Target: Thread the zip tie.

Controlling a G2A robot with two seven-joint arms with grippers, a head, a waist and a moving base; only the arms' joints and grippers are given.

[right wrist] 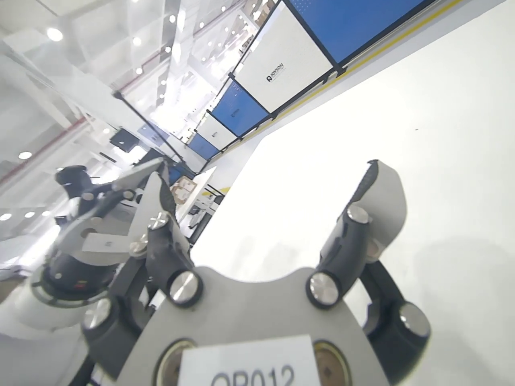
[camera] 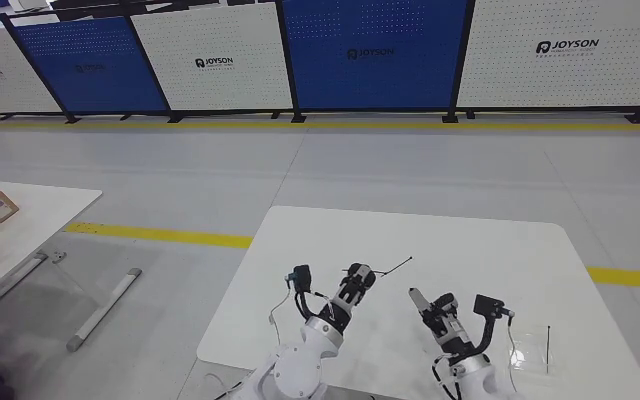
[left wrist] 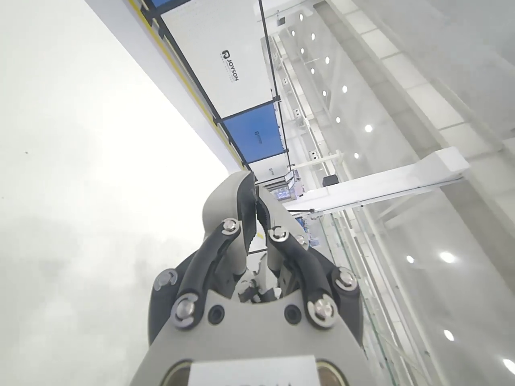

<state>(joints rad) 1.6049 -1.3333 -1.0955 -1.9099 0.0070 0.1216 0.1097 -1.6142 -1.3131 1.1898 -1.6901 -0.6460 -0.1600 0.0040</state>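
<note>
Left hand (camera: pixel 358 276) clenched on zip tie (camera: pixel 392 267), strap pointing 2 o'clock over bench (camera: pixel 480 240). Right hand (camera: pixel 428 297) released, at its 4 o'clock. Advice: pinch far end, align squarely, feed slowly.

The arms (camera: pixel 300 365) have white rounded shells and black joints. The left gripper (left wrist: pixel 253 196) and the right gripper (right wrist: pixel 267 170) have grey fingers (right wrist: pixel 388 194), black ribbed pads (left wrist: pixel 246 206), black links (left wrist: pixel 209 251), silver round screws (right wrist: pixel 184 283) and a white label (right wrist: pixel 245 359).
</note>
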